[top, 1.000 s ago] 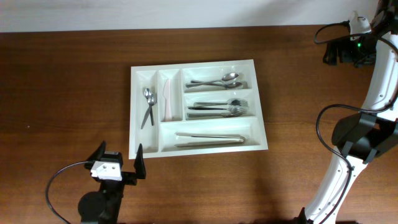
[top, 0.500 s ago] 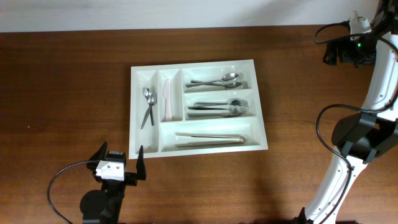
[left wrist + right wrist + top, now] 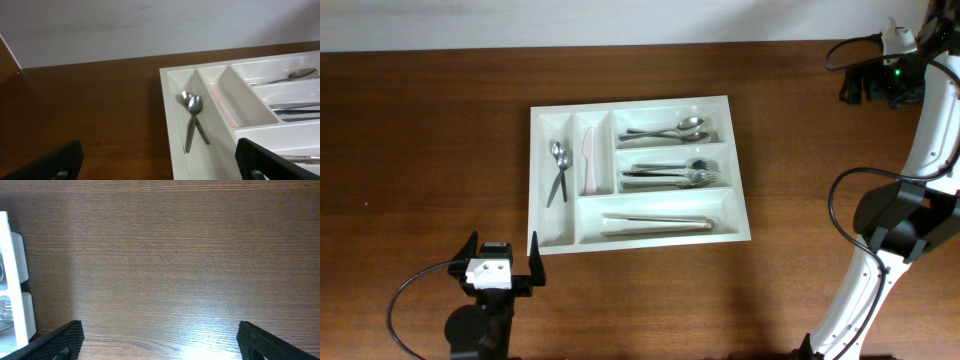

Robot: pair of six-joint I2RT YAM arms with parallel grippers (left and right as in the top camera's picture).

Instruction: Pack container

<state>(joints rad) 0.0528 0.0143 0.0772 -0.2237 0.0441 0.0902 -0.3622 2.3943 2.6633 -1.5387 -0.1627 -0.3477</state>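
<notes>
Viewing overhead: container [image 3: 534, 150] sits centrally, cutlery [image 3: 660, 175] in every compartment; left gripper [image 3: 502, 245], jaws apart and empty, stands just off its near-left corner; a level advance would carry the fingers over the rim, clear of it; since the earlier frame the gripper has squared up. Left wrist: spoons [image 3: 193, 107] lie crossed, awkward to pinch. Right wrist: right gripper [image 3: 159, 332] spread wide, empty, well apart from the container.
</notes>
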